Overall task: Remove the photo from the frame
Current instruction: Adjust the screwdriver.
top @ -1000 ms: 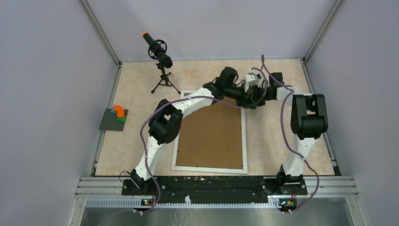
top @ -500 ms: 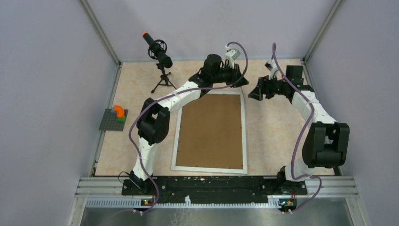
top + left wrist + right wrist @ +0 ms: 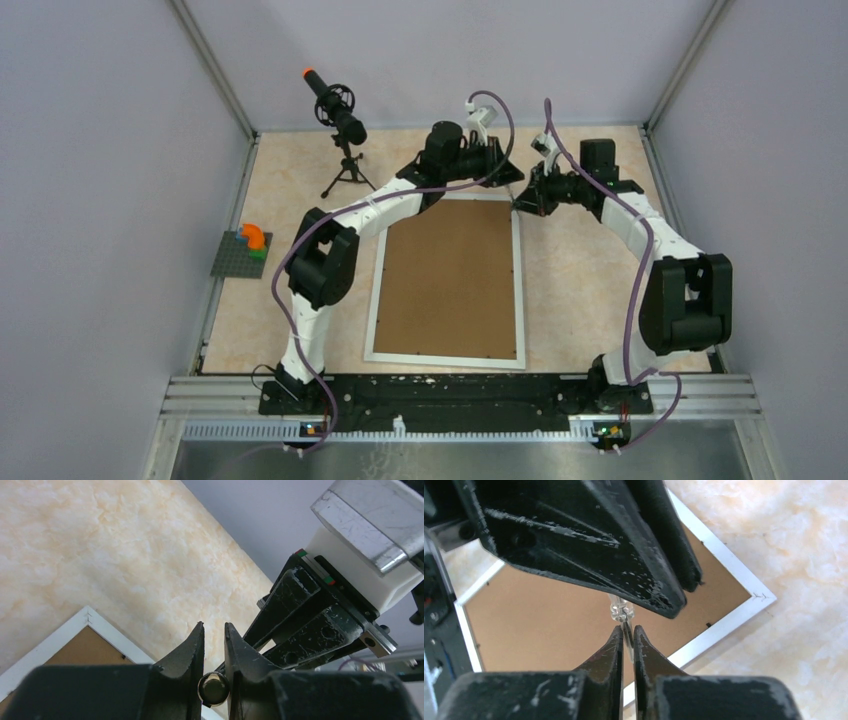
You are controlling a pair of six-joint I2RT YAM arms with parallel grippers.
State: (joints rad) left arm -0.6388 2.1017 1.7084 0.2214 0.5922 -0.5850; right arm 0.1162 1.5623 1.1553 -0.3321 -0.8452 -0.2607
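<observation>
The white frame (image 3: pixel 519 290) lies face down on the table with its brown backing board (image 3: pixel 450 270) up; the photo is hidden beneath it. Both grippers meet above the frame's far right corner (image 3: pixel 758 598). My left gripper (image 3: pixel 512 176) (image 3: pixel 214 626) is shut on a small tool, whose round end (image 3: pixel 214 689) sits between its jaws. My right gripper (image 3: pixel 524 200) (image 3: pixel 626 629) is shut on that tool's thin metal shaft, just below its clear knob (image 3: pixel 620 611). The left gripper's black fingers (image 3: pixel 624 555) fill the top of the right wrist view.
A microphone on a small tripod (image 3: pixel 340 120) stands at the far left of the table. A grey baseplate with coloured bricks (image 3: pixel 245 250) lies by the left edge. Grey walls enclose the table on three sides.
The arms moved apart from over the frame's top. The right gripper then came back left to the left gripper and shut on the tool's shaft.
</observation>
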